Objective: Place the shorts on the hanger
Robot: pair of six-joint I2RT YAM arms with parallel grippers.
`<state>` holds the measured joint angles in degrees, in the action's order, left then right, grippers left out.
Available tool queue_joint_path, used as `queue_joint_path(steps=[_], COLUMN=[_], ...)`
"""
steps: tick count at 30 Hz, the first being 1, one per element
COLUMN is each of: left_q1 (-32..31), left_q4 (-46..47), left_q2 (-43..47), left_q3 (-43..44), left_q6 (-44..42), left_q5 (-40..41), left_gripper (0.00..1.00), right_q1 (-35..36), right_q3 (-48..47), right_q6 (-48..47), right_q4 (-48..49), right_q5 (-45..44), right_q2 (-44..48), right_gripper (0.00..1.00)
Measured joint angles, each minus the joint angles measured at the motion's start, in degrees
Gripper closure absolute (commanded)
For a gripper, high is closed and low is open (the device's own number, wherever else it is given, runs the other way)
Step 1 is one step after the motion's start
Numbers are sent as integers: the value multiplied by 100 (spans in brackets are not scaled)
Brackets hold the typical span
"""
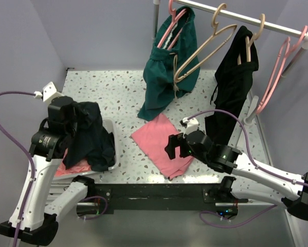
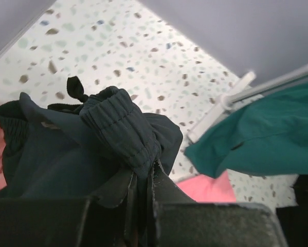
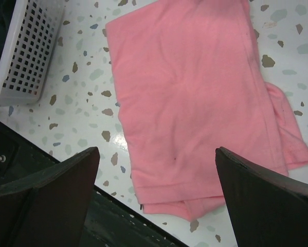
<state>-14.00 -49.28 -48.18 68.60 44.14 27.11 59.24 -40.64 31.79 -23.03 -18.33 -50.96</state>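
**Top view.**
- Shorts [image 1: 89, 138]: dark navy, bunched. They hang from the left hand [image 1: 75, 117], which is clamped on the fabric, and trail down over a white basket [image 1: 111, 129] at the left of the counter [image 1: 118, 87].
- A pink cloth shows in the basket beneath them.
- Hanger [image 1: 215, 21]: beige, hooked on the rail [image 1: 267, 23] at the back. It sits between a teal garment [image 1: 166, 72] and a black garment [image 1: 233, 82], well apart from the shorts.
- Pink hangers [image 1: 277, 77] are on the same rail.
- A pink cloth [image 1: 161, 144] lies flat mid-counter. The right hand [image 1: 170, 146] is over its near edge.

**Left wrist view.**
- The fingers [image 2: 164, 190] are pressed together on a fold of the shorts just below the gathered elastic waistband [image 2: 120, 128].
- A drawcord end [image 2: 75, 87] sticks up.
- There is a small pale tag [image 2: 50, 124] on the fabric, too blurred to read.
- The teal garment and the foot of the rail stand are at the right.

**Right wrist view.**
- The right hand's fingers [image 3: 267, 200] are spread wide and grip nothing.
- The pink cloth fills the space between and beyond them, with one corner folded under.
- The lattice wall of the basket is at the upper left.
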Motion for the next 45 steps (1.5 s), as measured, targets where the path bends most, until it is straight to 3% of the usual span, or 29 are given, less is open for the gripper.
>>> queue_joint_path(steps=[4, 10, 15, 19, 27, 34, 36, 41, 45], left_q1=[0, 7, 7, 7, 7, -66, -227, -905, -1060], left_q4=[216, 879, 1401, 1928, 3862, 8135, 8891, 9425, 9521], left_q2=[-203, -767, -1655, -1998, -1818, -1816, -1893, -1961, -1969], left_q3=[807, 2114, 3552, 4103, 3495, 1954, 1766, 1657, 1657], left_q6=[-656, -1506, -1836, -1836, -1386, 896, 1309, 1342, 1215], left_q5=[-662, -2435, -4050, -5283, -7766, -9892, -10247, -10972, -11269], left_gripper=[100, 100, 100, 100, 100, 100, 99, 100, 100], right_q1=[0, 0, 0, 0, 0, 0, 0, 0, 0], right_q3=[-299, -1001, -1567, -1838, -1912, -1585, -1403, -798, -365], right_q6=[-94, -356, -568, -680, -671, -297, -155, 293, 592], right_q4=[-72, -269, -358, -413, -476, -479, -470, -289, 105], right_q5=[-57, -254, -494, -675, -960, -911, -883, -555, -11], right_q2=[-11, -44, -26, 74, 496, 1233, 1449, 1969, 2022], right_gripper=[2, 2, 2, 2, 2, 2, 1, 1, 1])
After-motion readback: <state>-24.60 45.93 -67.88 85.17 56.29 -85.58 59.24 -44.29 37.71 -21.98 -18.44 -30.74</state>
